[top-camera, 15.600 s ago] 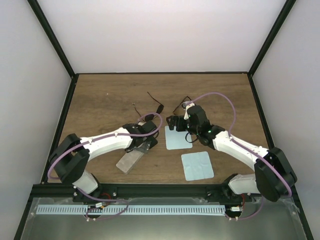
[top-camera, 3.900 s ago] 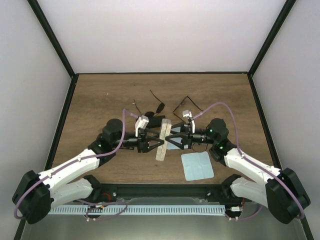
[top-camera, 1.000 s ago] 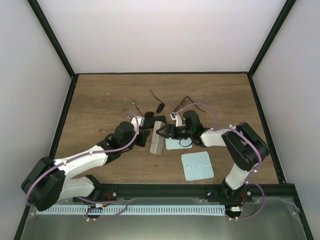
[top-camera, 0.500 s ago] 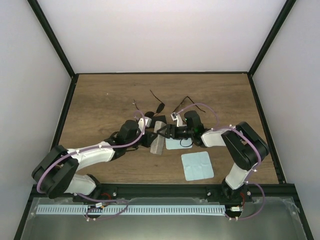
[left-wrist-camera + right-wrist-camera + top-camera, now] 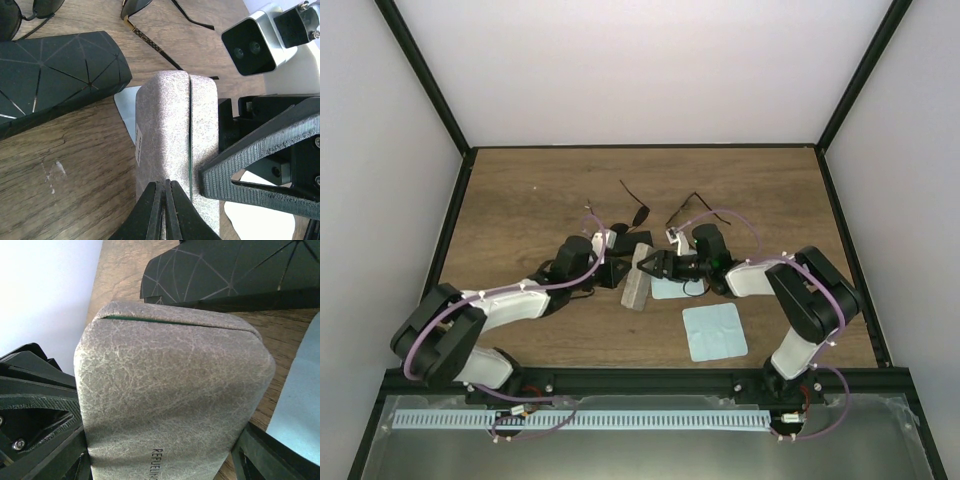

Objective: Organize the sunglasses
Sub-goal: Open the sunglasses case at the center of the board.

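**Sunglasses, pair one**: thin dark frame and round dark lens, on the table just above centre of the overhead view, one long arm running up and to the left. Free of both tools.

**Sunglasses, pair two**: same kind, just right of pair one, above the right tool. Also lying free.

**Grey case**: oblong, textured, closed. It sits at centre frame between the two tools, with a seam along one edge.

**Black case**: oblong with faint geometric lines, just upper left of the grey case and below pair one.

**Blue cloths**: one just right of the grey case, under the right tool. The other lies apart, towards the lower right.

**Left tool**: fingers pressed together, pinching nothing, tips against the grey case.

**Right tool**: fingers spread wide and set against opposite sides of the grey case, gripping it.
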Robot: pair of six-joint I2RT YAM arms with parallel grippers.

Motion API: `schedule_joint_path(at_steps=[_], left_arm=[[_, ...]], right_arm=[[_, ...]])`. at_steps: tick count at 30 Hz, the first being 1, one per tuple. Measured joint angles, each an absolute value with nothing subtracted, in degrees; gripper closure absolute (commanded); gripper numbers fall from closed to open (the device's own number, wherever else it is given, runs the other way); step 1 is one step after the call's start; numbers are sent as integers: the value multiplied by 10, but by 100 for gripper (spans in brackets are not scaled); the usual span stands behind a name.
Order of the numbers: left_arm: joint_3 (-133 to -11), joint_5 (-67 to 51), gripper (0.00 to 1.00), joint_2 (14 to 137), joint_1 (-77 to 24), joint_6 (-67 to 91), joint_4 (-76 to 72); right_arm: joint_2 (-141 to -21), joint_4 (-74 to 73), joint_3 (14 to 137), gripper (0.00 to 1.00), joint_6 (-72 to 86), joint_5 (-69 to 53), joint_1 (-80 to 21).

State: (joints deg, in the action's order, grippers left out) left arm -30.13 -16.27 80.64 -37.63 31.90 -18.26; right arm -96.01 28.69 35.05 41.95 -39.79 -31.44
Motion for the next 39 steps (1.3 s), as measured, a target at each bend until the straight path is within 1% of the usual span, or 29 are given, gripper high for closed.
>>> schedule_joint_path(at_steps=[4, 9, 15, 25, 34, 39], left_arm=[[-301, -169, 96, 809, -373, 326, -190], [-290, -150, 96, 769, -374, 321, -154], [-273, -171, 96, 737, -374, 320, -160], [-283, -247, 96, 832, -369, 343, -252], [-301, -247, 96, 856, -366, 345, -243], [-316, -273, 96, 901, -361, 359, -266]], right_arm=[[-960, 284, 349, 99, 423, -394, -313], [-963, 295, 349, 99, 413, -410, -318], [-981, 312, 354, 99, 412, -422, -319], [-991, 300, 357, 99, 441, -421, -311], [-991, 288, 356, 99, 469, -413, -306], [-984, 288, 342, 99, 486, -399, -299]])
